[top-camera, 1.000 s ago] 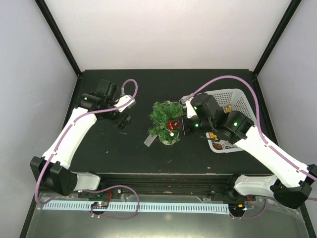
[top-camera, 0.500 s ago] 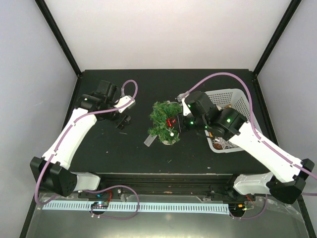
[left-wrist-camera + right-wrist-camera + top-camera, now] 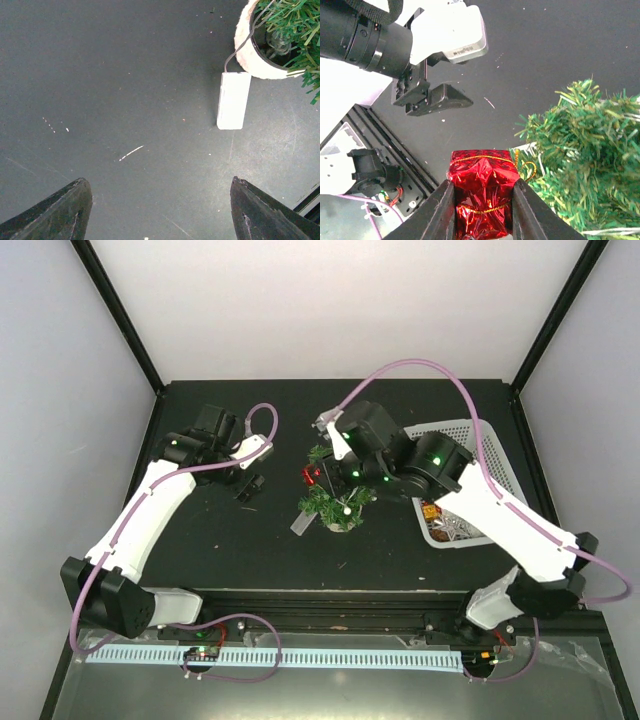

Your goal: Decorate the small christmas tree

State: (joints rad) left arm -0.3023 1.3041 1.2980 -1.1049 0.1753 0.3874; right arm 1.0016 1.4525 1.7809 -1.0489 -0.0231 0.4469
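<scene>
- right end effector (image 3: 482,200) clamped on a shiny red gift-box ornament (image 3: 484,192) with gold string, held at the left edge of the small christmas tree (image 3: 335,495)
- tree stands mid-counter (image 3: 200,540) in its cream-white pot (image 3: 250,52); white battery pack (image 3: 233,100) lies flat just beside the pot, wired to it
- left end effector (image 3: 160,210) wide, empty, over bare counter left of the tree
- white basket (image 3: 480,455) with more ornaments sits right of the tree
</scene>
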